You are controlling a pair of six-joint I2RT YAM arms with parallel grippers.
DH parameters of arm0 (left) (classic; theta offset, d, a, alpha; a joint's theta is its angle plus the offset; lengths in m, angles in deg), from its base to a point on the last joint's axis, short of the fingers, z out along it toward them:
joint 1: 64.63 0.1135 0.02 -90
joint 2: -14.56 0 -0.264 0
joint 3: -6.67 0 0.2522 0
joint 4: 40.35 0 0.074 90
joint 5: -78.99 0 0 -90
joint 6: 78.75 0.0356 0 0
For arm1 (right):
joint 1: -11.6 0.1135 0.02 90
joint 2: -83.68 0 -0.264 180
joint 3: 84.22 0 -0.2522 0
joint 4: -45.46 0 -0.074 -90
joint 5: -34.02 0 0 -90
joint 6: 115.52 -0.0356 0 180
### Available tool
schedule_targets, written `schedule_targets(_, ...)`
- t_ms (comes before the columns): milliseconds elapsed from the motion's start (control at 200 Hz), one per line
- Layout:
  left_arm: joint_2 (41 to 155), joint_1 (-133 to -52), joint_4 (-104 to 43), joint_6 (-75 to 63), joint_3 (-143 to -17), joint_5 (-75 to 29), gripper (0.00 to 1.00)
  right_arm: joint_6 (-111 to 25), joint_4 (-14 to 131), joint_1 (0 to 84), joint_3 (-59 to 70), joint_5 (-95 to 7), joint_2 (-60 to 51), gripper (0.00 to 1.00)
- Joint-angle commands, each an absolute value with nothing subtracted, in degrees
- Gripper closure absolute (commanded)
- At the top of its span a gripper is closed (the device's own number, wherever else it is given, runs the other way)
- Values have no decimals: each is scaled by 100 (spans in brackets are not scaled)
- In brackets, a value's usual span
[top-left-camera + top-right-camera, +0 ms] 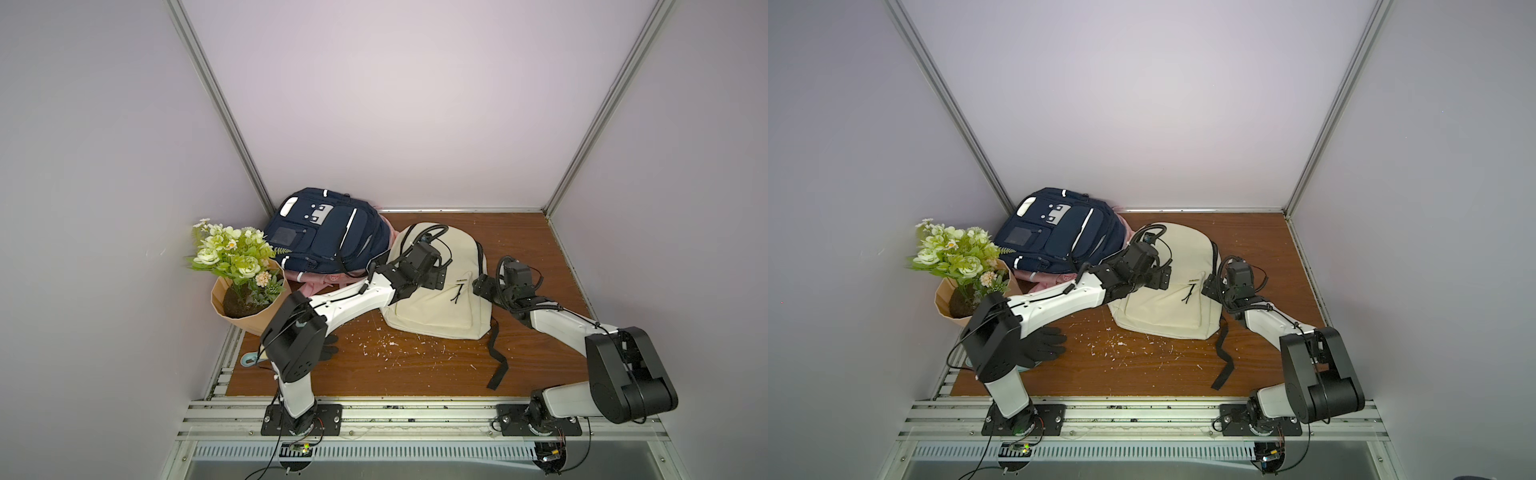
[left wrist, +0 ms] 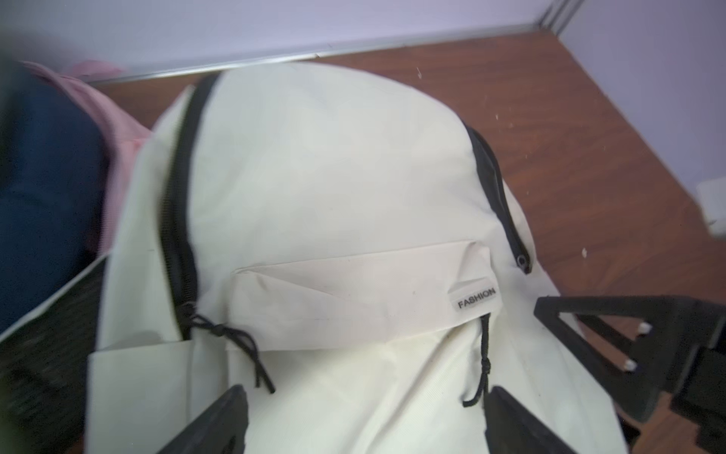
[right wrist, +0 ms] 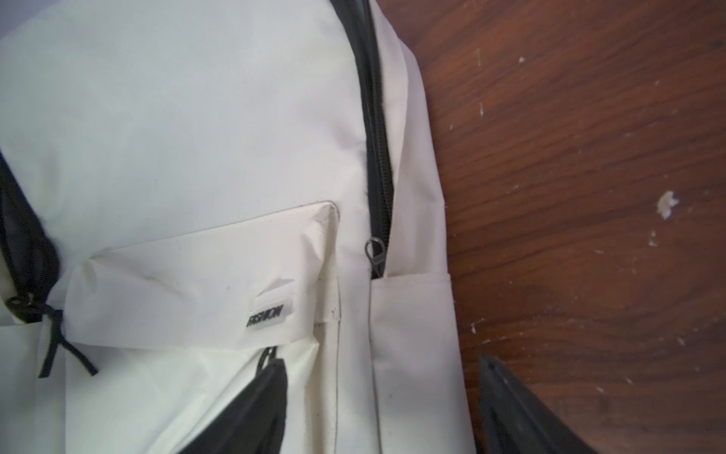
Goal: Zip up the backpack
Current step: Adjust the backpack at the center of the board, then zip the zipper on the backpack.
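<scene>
Approach stage: left gripper (image 2: 365,408) and right gripper (image 3: 381,377), jaws apart and empty, over cream backpack (image 1: 436,291); next move likely needs a fine pinch on the zipper slider (image 3: 373,251).

Both arms reach forward, elbows bent (wrists tipped downward). The left gripper (image 2: 365,424) has its jaws spread wide; the right gripper (image 3: 385,416) seems parted too, though blurred.

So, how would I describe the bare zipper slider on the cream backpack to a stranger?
On the wooden table, find the cream backpack beside the navy backpack. Follow the black zipper on its side nearest the right arm: the small metal slider there carries no cord, unlike the two corded pulls.
</scene>
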State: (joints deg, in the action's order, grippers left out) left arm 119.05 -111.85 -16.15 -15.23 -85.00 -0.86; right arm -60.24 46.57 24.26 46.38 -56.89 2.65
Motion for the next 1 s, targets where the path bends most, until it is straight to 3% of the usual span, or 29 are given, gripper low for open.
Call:
schedule_targets(0,12416,-11244,-1566,-1263,-8770,-912,12,-5996,4550,2431,4793,-5550,401,24)
schedule_targets(370,13407,-11662,-1696,-1208,-9524,-1365,26,-6144,4283,2441,5105,-5272,134,38)
schedule_targets(811,14559,-11655,-1295,-1186,-10541,-960,57,-6199,4139,2441,5228,-5106,66,52)
schedule_targets(896,14739,-11658,-1131,-1204,-10764,-909,70,-6193,4128,2435,5233,-5099,72,56)
schedule_targets(996,14653,-11660,-1209,-1280,-10654,-829,78,-6149,4213,2439,5196,-5096,48,62)
